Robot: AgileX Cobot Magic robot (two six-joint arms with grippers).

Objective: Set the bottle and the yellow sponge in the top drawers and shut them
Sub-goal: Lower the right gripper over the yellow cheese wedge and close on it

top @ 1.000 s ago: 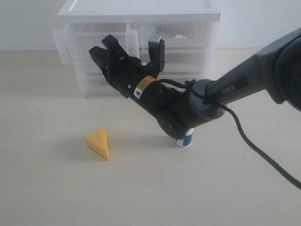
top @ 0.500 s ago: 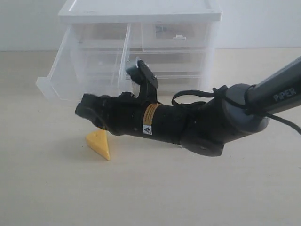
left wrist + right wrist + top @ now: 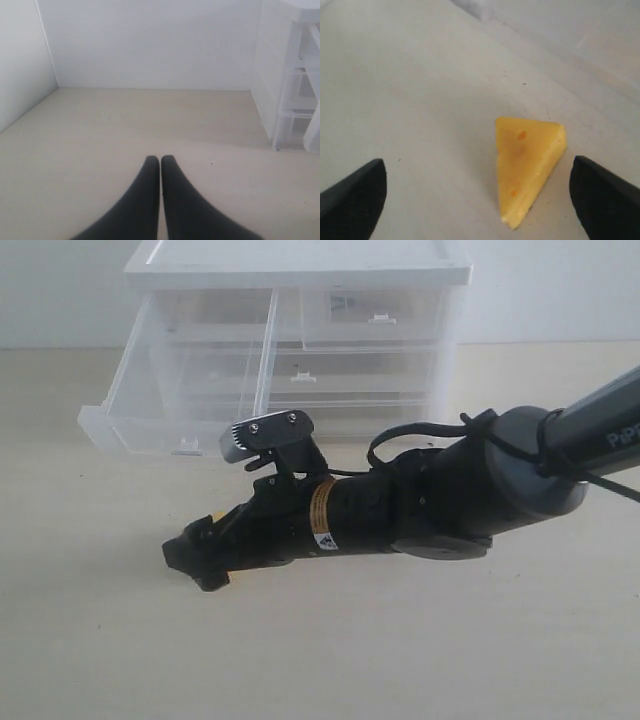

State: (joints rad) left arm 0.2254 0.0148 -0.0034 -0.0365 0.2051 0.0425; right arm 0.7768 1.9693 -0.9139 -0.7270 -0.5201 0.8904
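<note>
Right arm [image 3: 420, 510] covers the yellow sponge [image 3: 217, 517] in the exterior view, only a sliver showing; cabinet [image 3: 280, 80] runs off the left wrist view's edge.

White letters "PiP" stand on the dark arm link [image 3: 622, 432], far back from the right gripper [image 3: 210, 498]; the picture's edge cuts the word off. On the wrist just behind that gripper sits a warning label [image 3: 322, 515], with an orange-yellow strip above a white patch bearing a small dark triangle sign. Its print is too small to read. Neither wrist view shows legible writing.
</note>
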